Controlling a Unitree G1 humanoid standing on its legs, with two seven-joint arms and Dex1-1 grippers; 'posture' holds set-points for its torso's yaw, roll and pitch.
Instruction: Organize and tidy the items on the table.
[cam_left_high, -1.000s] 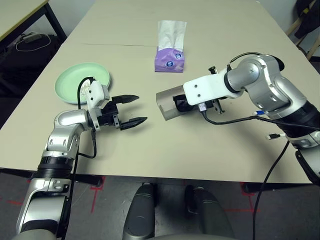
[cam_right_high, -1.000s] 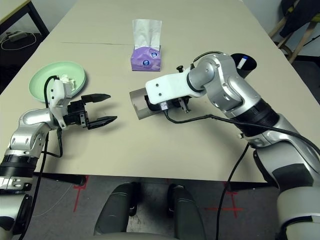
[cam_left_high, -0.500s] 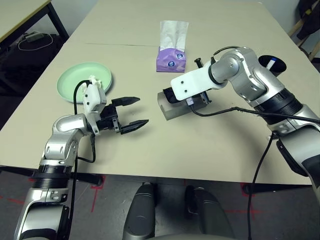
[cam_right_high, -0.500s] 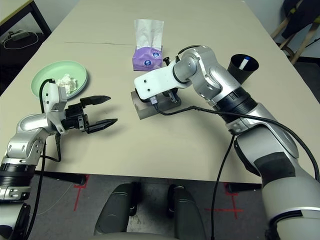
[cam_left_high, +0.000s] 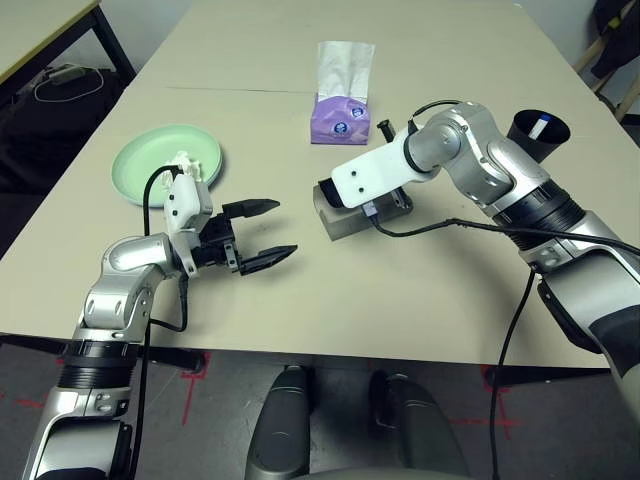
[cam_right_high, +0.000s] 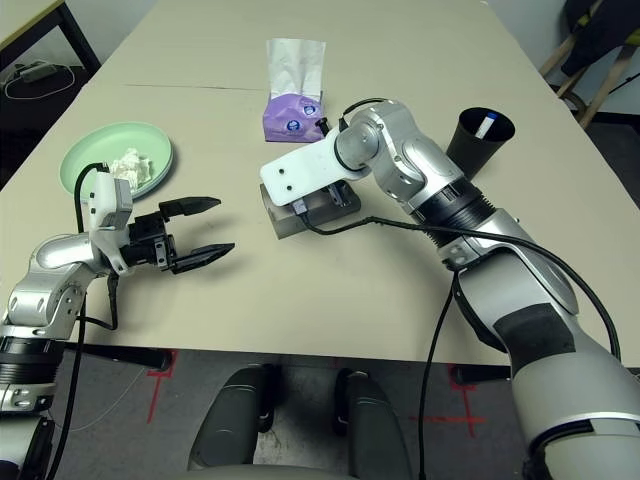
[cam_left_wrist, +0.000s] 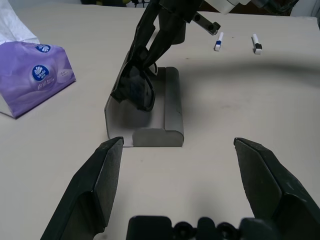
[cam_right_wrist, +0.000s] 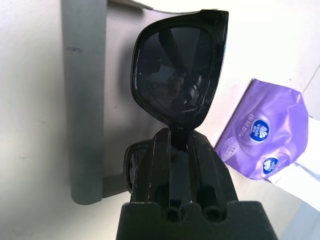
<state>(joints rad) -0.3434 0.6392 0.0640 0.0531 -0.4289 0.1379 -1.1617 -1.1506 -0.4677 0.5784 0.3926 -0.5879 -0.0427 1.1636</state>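
Right, my right gripper (cam_right_wrist: 172, 137) is pinched on the black sunglasses (cam_right_wrist: 177, 70) at the bridge, holding them over the open grey glasses case (cam_left_wrist: 145, 107), which lies near the middle of the table (cam_left_high: 420, 300). From the left wrist view the sunglasses hang with one lens down inside the case's open lid; I cannot tell whether they touch the case floor. My right forearm reaches in from the right side, bent back toward the case.

My left gripper (cam_left_high: 262, 233) hovers just above the tabletop to the left of the case, fingers spread wide and holding nothing, pointed at the case's near end.

Further out, the purple tissue box (cam_left_high: 341, 118) stands beyond the case, a white tissue sticking up from it. The pale green plate (cam_left_high: 150, 160) sits at the left of the table behind my left arm, with the crumpled white tissue wad (cam_right_high: 128, 160) lying on it. The black cup (cam_left_high: 537, 132) stands at the right, past my right elbow, with a small white pen (cam_right_high: 484, 127) in it. Two more small white pens (cam_left_wrist: 219, 42) lie on the table to the right of the case, near each other but apart.
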